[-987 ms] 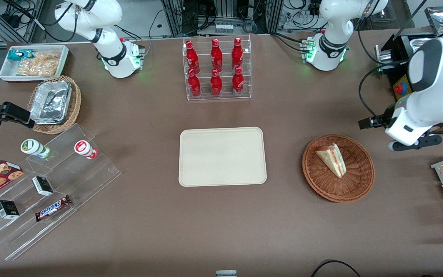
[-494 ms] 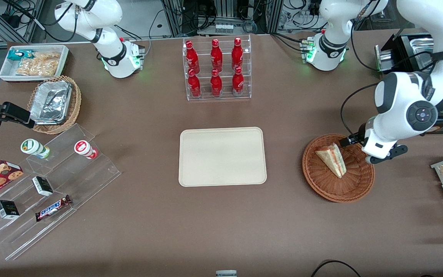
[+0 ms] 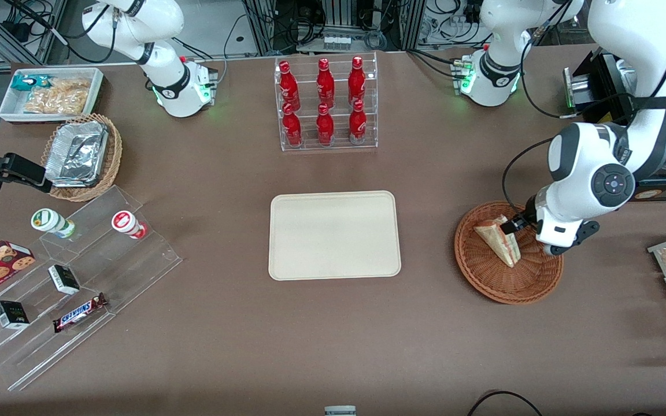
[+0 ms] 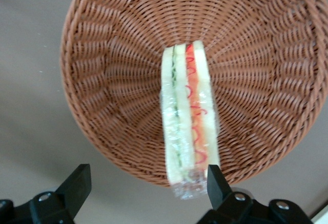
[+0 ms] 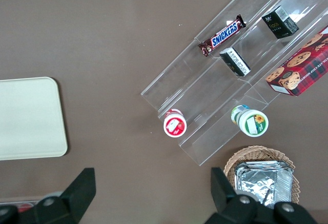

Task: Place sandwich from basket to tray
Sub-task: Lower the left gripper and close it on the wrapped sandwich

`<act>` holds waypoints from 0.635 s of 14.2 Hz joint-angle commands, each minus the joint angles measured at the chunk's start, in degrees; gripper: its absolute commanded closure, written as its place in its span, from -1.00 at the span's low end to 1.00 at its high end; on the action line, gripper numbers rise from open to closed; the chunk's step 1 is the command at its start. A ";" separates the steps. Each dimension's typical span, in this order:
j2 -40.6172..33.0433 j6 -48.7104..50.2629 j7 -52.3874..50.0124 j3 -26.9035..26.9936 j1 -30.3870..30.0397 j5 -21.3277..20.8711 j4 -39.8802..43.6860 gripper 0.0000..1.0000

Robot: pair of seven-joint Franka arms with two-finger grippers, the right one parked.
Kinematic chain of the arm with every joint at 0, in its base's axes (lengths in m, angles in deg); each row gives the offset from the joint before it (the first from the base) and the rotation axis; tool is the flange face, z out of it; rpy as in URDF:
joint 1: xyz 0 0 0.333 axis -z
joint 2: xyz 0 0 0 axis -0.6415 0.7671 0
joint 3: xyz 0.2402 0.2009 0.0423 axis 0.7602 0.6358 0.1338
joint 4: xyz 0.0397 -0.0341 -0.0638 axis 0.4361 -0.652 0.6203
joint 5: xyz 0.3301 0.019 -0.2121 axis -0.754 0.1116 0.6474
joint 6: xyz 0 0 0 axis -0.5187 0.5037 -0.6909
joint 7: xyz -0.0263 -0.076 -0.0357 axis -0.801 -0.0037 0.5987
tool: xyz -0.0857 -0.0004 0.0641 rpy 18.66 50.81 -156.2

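Gripper (image 4: pixel 146 183) above the basket (image 4: pixel 102 80), fingers (image 4: pixel 78 180) spread wide, sandwich (image 4: pixel 188 116) still below them, untouched.

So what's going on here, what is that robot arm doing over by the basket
The working arm is reaching into the round wicker basket for a wrapped sandwich. Its gripper is open and hangs just above the basket, with the sandwich lying nearer one finger than the other and not yet gripped. The sandwich lies in the basket. The beige tray in the middle of the table has nothing on it.
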 commanded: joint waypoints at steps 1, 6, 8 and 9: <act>1.19 -2.00 -2.16 0.13 1.49 0.62 0.18 -1.00; 3.74 -3.85 -2.07 0.13 1.67 0.01 0.09 -1.00; 4.44 -3.94 -2.16 0.13 1.76 -0.08 0.01 -1.00; 4.62 -4.02 -2.07 0.13 1.76 -0.08 0.01 -1.00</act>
